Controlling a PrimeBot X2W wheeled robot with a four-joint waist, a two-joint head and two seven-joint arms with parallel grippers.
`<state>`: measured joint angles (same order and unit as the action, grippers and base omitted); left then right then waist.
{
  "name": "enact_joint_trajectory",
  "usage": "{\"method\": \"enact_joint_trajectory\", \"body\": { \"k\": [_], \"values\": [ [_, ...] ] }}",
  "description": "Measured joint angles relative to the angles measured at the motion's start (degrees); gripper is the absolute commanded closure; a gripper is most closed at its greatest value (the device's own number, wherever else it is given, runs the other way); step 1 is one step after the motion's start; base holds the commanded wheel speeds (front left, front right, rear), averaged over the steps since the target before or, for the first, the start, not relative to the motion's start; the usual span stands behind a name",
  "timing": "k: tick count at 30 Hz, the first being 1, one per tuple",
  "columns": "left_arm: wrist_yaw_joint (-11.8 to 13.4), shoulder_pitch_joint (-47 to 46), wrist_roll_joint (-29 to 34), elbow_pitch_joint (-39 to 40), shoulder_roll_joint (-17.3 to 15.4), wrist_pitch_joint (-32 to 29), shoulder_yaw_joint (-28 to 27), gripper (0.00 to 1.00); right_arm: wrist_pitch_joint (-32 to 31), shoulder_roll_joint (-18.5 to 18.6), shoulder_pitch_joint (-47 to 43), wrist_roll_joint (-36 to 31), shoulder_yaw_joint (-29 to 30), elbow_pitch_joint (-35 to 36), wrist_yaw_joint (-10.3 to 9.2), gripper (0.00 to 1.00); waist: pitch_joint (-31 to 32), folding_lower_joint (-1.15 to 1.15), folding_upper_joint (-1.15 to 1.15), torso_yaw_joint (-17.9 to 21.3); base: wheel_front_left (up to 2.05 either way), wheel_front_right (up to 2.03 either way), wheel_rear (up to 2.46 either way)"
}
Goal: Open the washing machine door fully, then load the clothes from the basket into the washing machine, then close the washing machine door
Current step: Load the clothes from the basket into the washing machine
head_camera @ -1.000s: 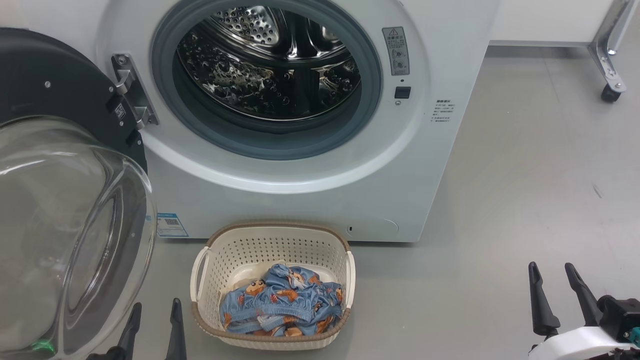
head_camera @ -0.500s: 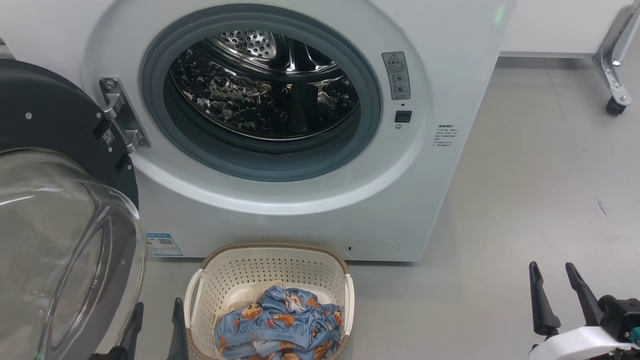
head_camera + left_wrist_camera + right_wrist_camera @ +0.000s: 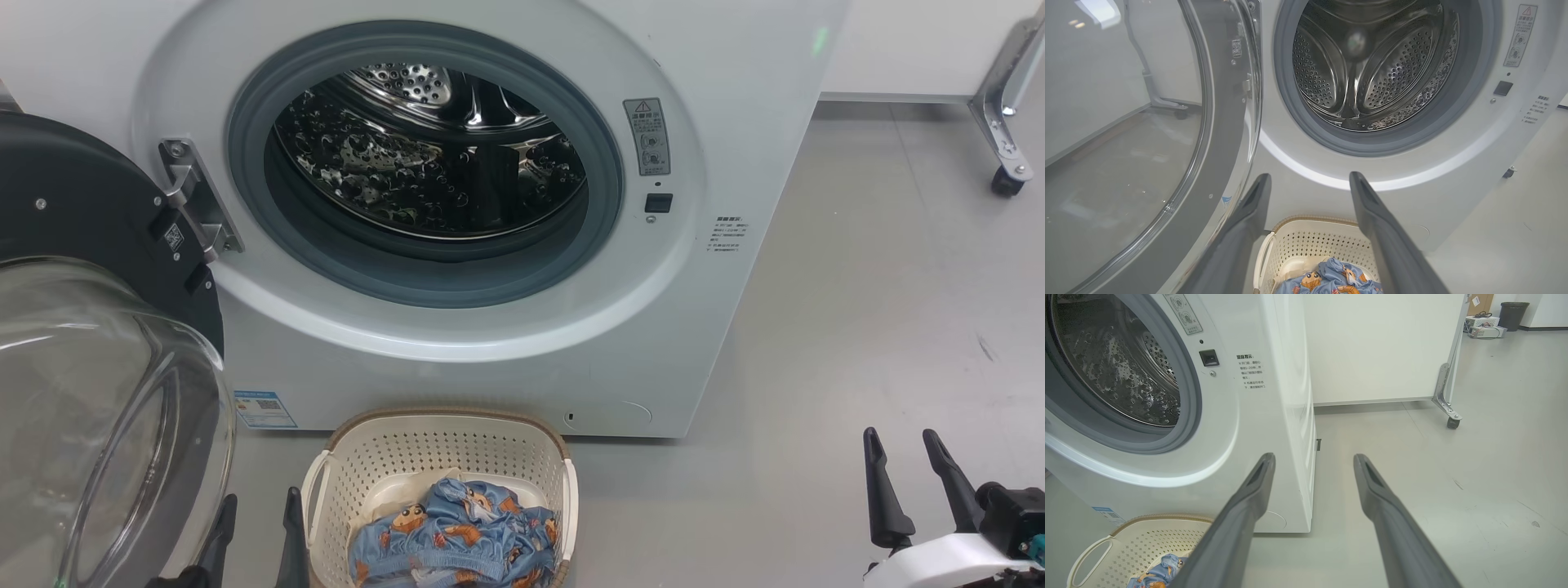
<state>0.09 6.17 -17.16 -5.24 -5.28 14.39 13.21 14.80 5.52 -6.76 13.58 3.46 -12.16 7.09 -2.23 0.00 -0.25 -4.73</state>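
Blue clothes [image 3: 453, 543] lie in the basket [image 3: 445, 447] just right of the open, empty left fingers [image 3: 292, 539]. The right fingers [image 3: 882, 490] are open and empty too, well apart from the basket.

A white panel [image 3: 1372, 347] is standing on a pale grey floor [image 3: 1494, 465], its metal bracket [image 3: 1443, 390] riding on a black castor [image 3: 1452, 423] at the panel's lower corner. Far beyond the panel, a dark bin [image 3: 1513, 314] and some boxes [image 3: 1484, 328] are sitting.

Robot rolled forward toward the washer (basket [image 3: 441, 447] sits lower in view).
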Motion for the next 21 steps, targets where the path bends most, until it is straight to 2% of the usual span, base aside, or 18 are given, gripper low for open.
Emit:
{"method": "enact_joint_trajectory", "body": {
  "k": [21],
  "values": [
    [-0.5,0.0,0.0,-0.1,0.0,0.0,-0.1,0.00,0.0,-0.2,0.0,0.0,0.0,-0.1,0.00,0.00,0.2,0.00,0.00,0.1,0.00,0.00,0.00]
  ]
}}
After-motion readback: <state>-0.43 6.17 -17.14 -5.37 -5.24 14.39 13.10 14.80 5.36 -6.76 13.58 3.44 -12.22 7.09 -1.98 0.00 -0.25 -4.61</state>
